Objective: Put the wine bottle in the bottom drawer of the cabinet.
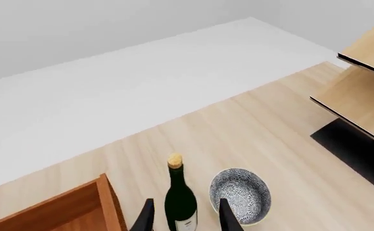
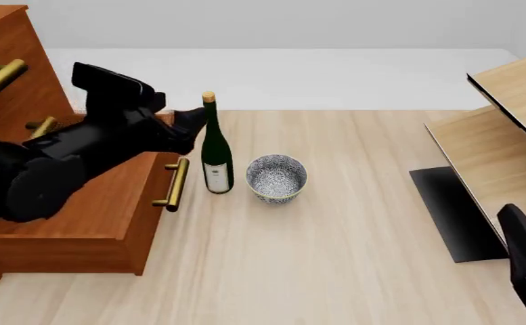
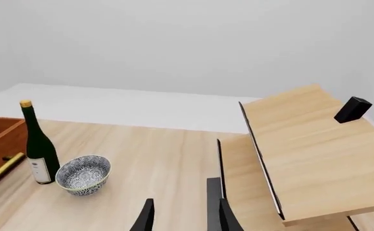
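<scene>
The wine bottle (image 2: 216,154) stands upright on the table, dark green with a white label and tan cork, just right of the bottom drawer (image 2: 82,217). That drawer is pulled out of the reddish-brown cabinet (image 2: 5,61), its brass handle (image 2: 174,183) facing the bottle. My left gripper (image 2: 193,125) reaches over the drawer to the bottle's upper body. In the left wrist view the bottle (image 1: 180,199) sits between the open fingers (image 1: 228,216) with a gap on each side. My right gripper (image 3: 183,204) is open and empty, far to the right.
A speckled grey-blue bowl (image 2: 276,177) sits close to the bottle's right side. The pale wood shelf unit (image 2: 506,128) with a black base stands at the right, and my right arm (image 2: 524,267) rests low in front of it.
</scene>
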